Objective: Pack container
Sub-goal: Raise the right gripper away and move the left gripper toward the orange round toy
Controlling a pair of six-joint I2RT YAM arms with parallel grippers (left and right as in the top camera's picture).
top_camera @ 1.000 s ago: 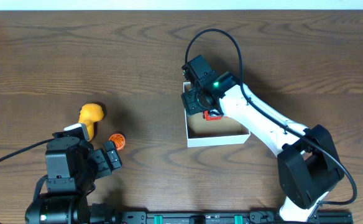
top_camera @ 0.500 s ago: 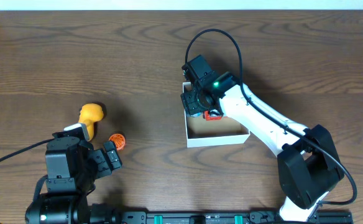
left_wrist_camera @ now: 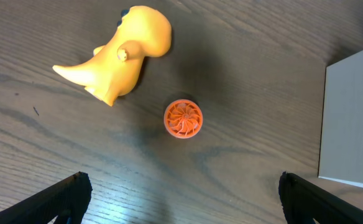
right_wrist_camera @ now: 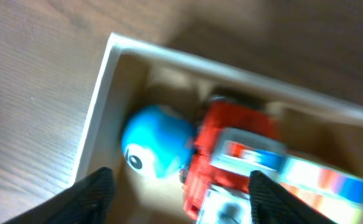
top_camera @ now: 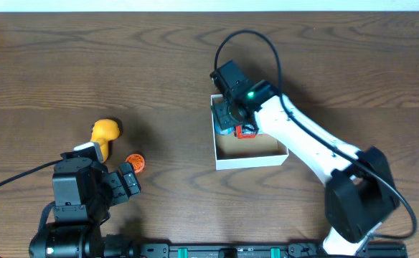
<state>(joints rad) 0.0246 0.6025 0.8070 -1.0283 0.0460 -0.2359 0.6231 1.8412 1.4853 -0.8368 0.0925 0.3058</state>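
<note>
1. The small square white cardboard box (top_camera: 252, 162) sits right of centre on the brown wooden bench (top_camera: 123, 64). A round blue toy (right_wrist_camera: 155, 148) and a red blocky toy (right_wrist_camera: 234, 146) lie in one corner of it.
2. The right claw (right_wrist_camera: 184, 196) hovers over them, spread wide and gripping nothing. It should lift straight up to clear the thin walls.
3. The left claw (left_wrist_camera: 181, 193), also spread and empty, hangs above a ribbed orange disc (left_wrist_camera: 183, 118) near a yellow dinosaur-shaped toy (left_wrist_camera: 122, 53). It should centre on one toy before closing.

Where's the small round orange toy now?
The round orange toy lies left in the overhead view, beside the yellow dinosaur toy, outside the white cardboard box.
</note>
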